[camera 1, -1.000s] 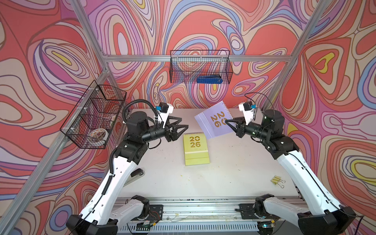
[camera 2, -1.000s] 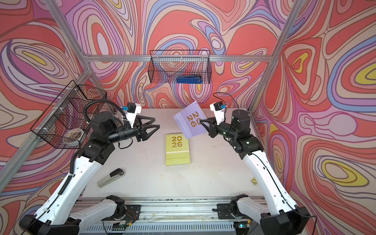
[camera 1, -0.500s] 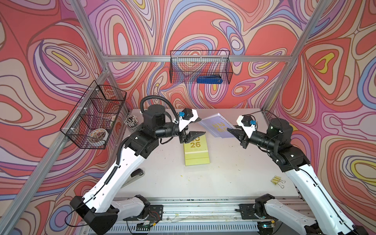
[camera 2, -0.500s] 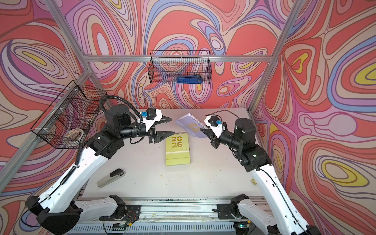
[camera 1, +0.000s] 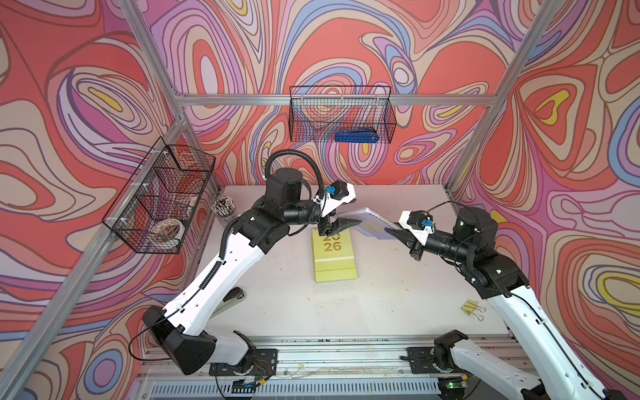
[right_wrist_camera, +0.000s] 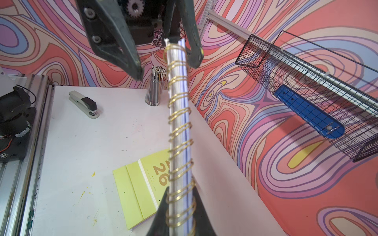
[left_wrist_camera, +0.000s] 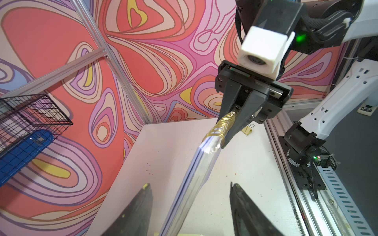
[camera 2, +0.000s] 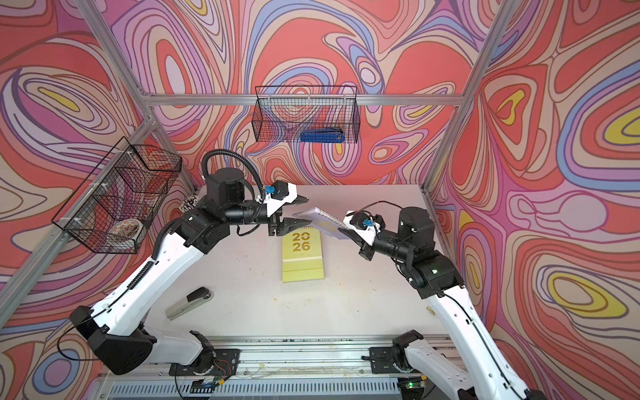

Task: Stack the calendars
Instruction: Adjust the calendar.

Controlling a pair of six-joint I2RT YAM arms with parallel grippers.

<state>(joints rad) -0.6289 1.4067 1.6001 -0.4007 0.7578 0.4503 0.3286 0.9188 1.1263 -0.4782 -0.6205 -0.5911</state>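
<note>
1. While my left gripper [camera 2: 304, 212] hangs with its jaws apart, straddling the free edge of the lilac calendar [camera 2: 320, 220] without gripping it, I judge that closing off-centre could pinch only a few leaves or knock the calendar askew.
2. Midway, the lilac calendar rides nearly flat in the air, near the far end of the yellow-green calendar [camera 1: 333, 254], which lies flat on the table [camera 1: 398, 294]. Held at one edge alone, the lilac one may sag or fan open.
3. At right, my right gripper [camera 1: 393, 231] is clamped on the gold spiral binding [right_wrist_camera: 180, 130]. Letting go before the left takes hold would likely drop the lilac calendar crooked over the yellow-green one.
4. One second ago the left gripper sat back, well apart from the lilac calendar, which the right gripper held tilted up with its "2026" cover showing. Now the left has reached in and the calendar is lowered toward level.
</note>
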